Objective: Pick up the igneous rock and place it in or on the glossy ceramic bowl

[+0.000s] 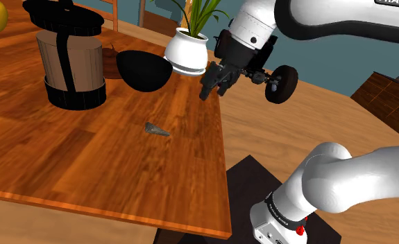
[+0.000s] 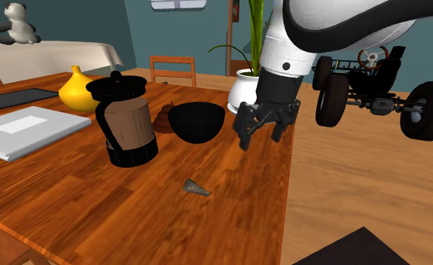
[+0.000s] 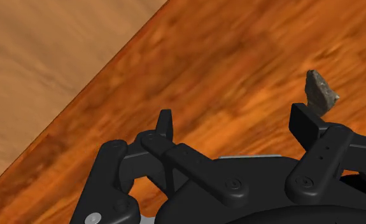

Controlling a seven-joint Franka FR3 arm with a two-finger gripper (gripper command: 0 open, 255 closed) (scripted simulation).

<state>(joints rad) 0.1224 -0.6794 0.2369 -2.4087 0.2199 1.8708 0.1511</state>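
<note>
The rock point(image 1: 157, 129) is a small grey wedge lying flat on the wooden table point(image 1: 87, 173), toward the table's near side from the bowl. The same rock point(image 2: 196, 187) sits in front of the glossy black bowl point(image 2: 197, 123) in the second exterior view. The bowl point(image 1: 143, 71) stands upright between a coffee press and a plant pot. My black gripper point(image 1: 215, 82) hangs above the table beside the bowl, near the table's edge, open and empty. In the wrist view the rock point(image 3: 321, 91) lies just beyond one finger of the gripper point(image 3: 235, 121), outside the gap.
A coffee press point(image 1: 69, 66) with a brown body and black lid stands near the bowl. A white plant pot point(image 1: 187, 52) stands behind the gripper. A brown lump point(image 2: 164, 120), a yellow gourd point(image 2: 79, 90) and a flat white slab point(image 2: 26, 129) sit farther off. A toy buggy point(image 2: 380, 83) stands on the floor.
</note>
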